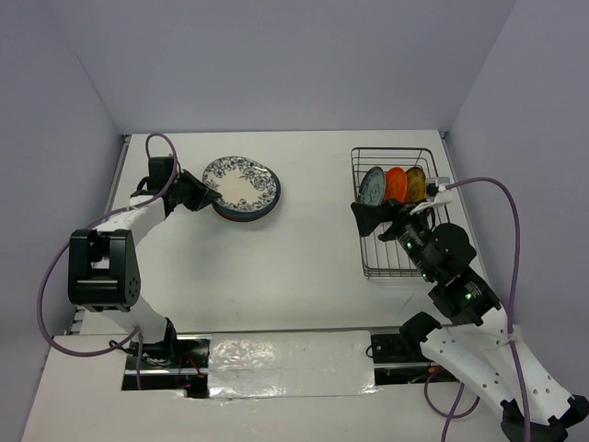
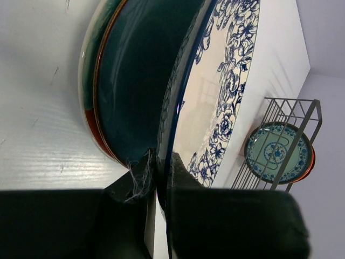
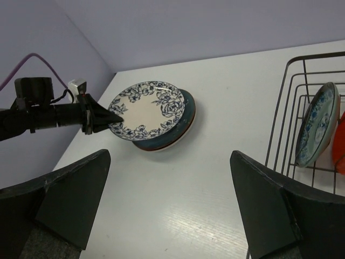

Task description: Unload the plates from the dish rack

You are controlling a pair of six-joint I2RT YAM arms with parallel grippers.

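The white surface [image 1: 304, 249] fills the middle of the top view.

The dish rack [image 1: 386, 250], dark wire, sits at the right of that view. Its near half is bare wire.

Three large plates lie in a stack at the upper centre-left, well apart from the rack:
- The mottled teal-and-red plate [image 2: 90, 81] is at the bottom, flat on the surface.
- The plain teal plate [image 3: 184, 114] lies on it.
- The white plate with the blue floral rim [image 1: 241, 181] is on top. It is tilted and shifted toward the left of the frame. Its left edge is raised clear of the teal plate. Whether its far edge rests on the stack cannot be told.

Three small plates stand upright side by side in the far end of the rack:
- A teal patterned plate [image 1: 372, 186] is nearest the frame's centre.
- An orange plate [image 1: 396, 182] is next.
- A yellowish plate [image 1: 416, 181] is behind it (partly hidden by the cable fitting).

The left claw [image 2: 161, 168] is clamped on the floral plate's rim, one finger on each face.

The right claw [image 3: 168, 159] is spread wide and grips nothing. In the top view it is over the rack's near half, just short of the teal patterned plate.
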